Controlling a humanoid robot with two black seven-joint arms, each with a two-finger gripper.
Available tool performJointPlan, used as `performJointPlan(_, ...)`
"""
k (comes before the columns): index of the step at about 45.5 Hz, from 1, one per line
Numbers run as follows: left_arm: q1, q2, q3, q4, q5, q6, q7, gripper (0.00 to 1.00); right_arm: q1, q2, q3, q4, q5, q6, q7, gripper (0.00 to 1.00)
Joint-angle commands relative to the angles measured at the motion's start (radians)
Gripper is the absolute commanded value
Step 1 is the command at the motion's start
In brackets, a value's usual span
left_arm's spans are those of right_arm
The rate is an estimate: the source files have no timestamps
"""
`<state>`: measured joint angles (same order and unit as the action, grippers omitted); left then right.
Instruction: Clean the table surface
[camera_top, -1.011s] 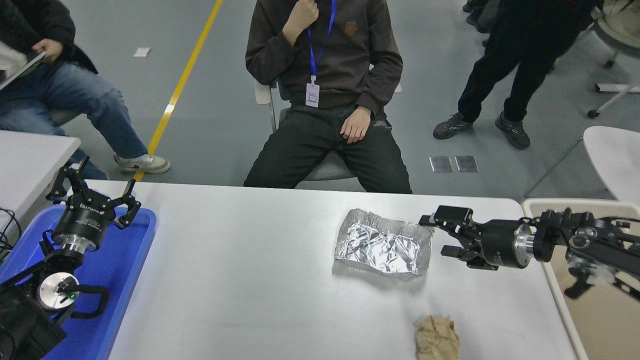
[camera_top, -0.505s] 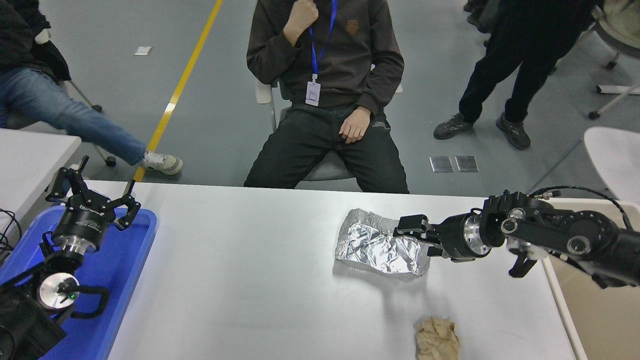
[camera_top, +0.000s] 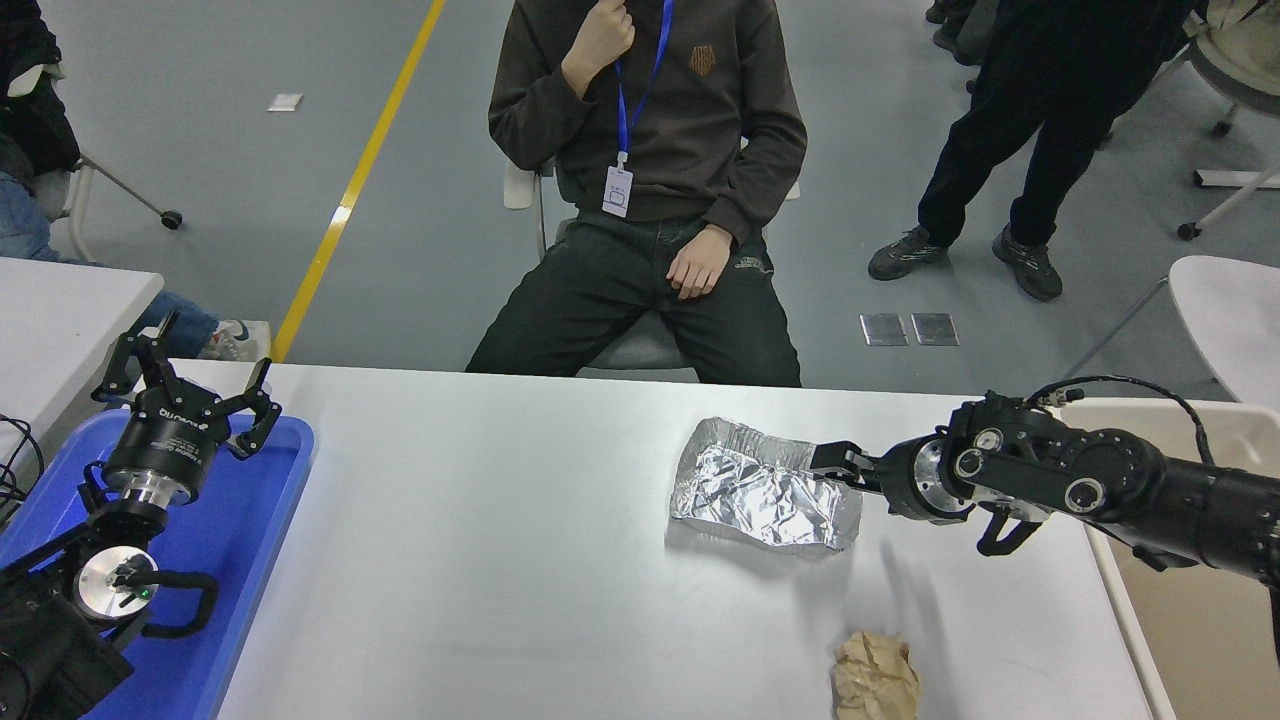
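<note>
Worktop (camera_top: 520, 560): big white slab, fills the lower frame from 9 to 3 o'clock. Two pieces of litter on it, both on the right half.

Crumpled foil sheet (camera_top: 762, 487): lies flat-ish at about 3 o'clock of worktop centre. Brown paper wad (camera_top: 876, 676): near the front edge, roughly 5 o'clock from the foil, well apart from it.

Right gripper (camera_top: 838, 466): comes in from 3 o'clock, arm low and nearly level, tip at the foil's right edge. Whether the jaws have actually pinched the foil at that edge I cannot tell, since the fingers are seen end-on and dark against the crinkles.

Left gripper (camera_top: 186, 392): parked at 9 o'clock over the blue tray (camera_top: 250, 560), jaws spread wide, holding nothing.

Beige bin (camera_top: 1200, 620): just off the worktop's right end at 4 o'clock, likely the drop point.

A person (camera_top: 650, 180) sits at 12 o'clock, hands clear of the worktop.

Progress, as judged: early. Nothing visibly cleared; foil is in hand-off range, paper wad untouched. Both remain to be removed.
</note>
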<state>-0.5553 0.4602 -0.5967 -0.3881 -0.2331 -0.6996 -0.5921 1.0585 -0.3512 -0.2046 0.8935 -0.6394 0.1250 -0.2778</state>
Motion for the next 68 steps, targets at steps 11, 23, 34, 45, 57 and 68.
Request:
performJointPlan(11, 0.0, 0.0, 0.0, 0.0, 0.0, 0.0, 0.0, 1.0, -0.018, 0.077, -0.002, -0.071, -0.011, -0.022, -0.003, 0.97)
performJointPlan(23, 0.0, 0.0, 0.0, 0.0, 0.0, 0.0, 0.0, 1.0, -0.038, 0.089, -0.002, -0.077, -0.019, -0.024, 0.005, 0.84)
performJointPlan(34, 0.0, 0.0, 0.0, 0.0, 0.0, 0.0, 0.0, 1.0, -0.051, 0.092, -0.002, -0.104, -0.025, -0.025, 0.005, 0.47)
performJointPlan(45, 0.0, 0.0, 0.0, 0.0, 0.0, 0.0, 0.0, 1.0, -0.051, 0.09, 0.001, -0.11, -0.025, -0.025, 0.005, 0.0)
performJointPlan(57, 0.0, 0.0, 0.0, 0.0, 0.0, 0.0, 0.0, 1.0, -0.051, 0.09, -0.002, -0.1, -0.025, -0.018, 0.011, 0.0)
performJointPlan(68, 0.0, 0.0, 0.0, 0.0, 0.0, 0.0, 0.0, 1.0, -0.054, 0.087, -0.001, -0.1, -0.036, -0.018, 0.019, 0.0)
